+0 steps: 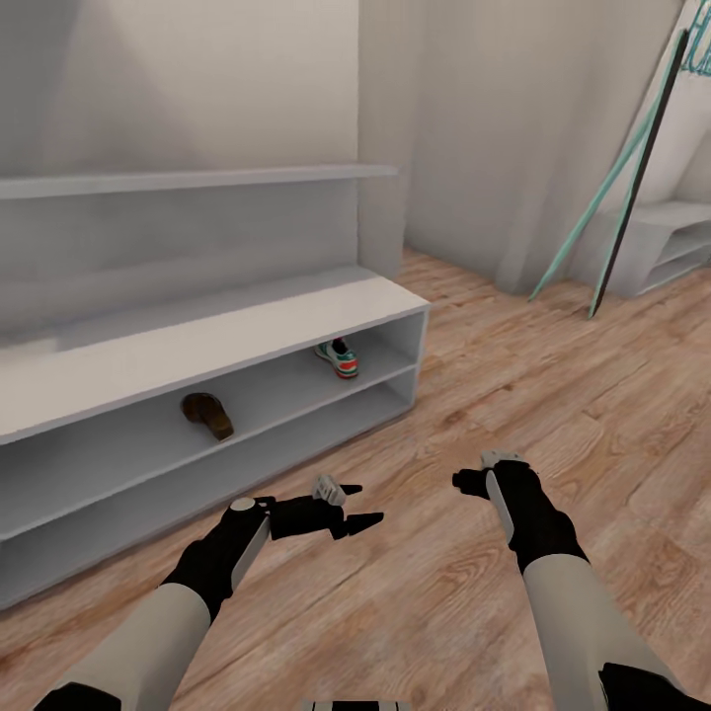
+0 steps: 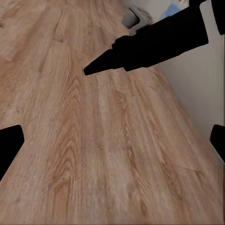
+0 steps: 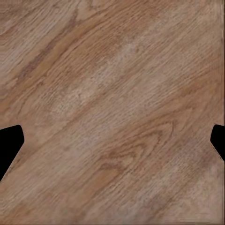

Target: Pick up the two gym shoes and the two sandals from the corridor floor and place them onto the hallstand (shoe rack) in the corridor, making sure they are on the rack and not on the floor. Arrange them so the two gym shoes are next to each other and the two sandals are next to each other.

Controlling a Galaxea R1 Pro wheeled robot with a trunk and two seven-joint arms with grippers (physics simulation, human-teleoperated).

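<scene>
The hallstand (image 1: 197,341) stands at the left of the head view, a pale bench top over two low shelves. On its upper shoe shelf sits one gym shoe (image 1: 338,357), cream with green stripes and a red-orange sole, near the right end. One dark brown sandal (image 1: 207,415) lies further left on the same shelf, well apart from it. My left gripper (image 1: 359,504) hovers open and empty above the corridor floor (image 1: 553,395) in front of the rack. My right gripper (image 1: 476,476) is open and empty over bare planks (image 3: 112,93).
A wall shelf (image 1: 197,181) runs above the bench top. At the back right stands a second low white unit (image 1: 662,247), with teal and black poles (image 1: 617,188) leaning on the wall beside it. Wood planks stretch between both units.
</scene>
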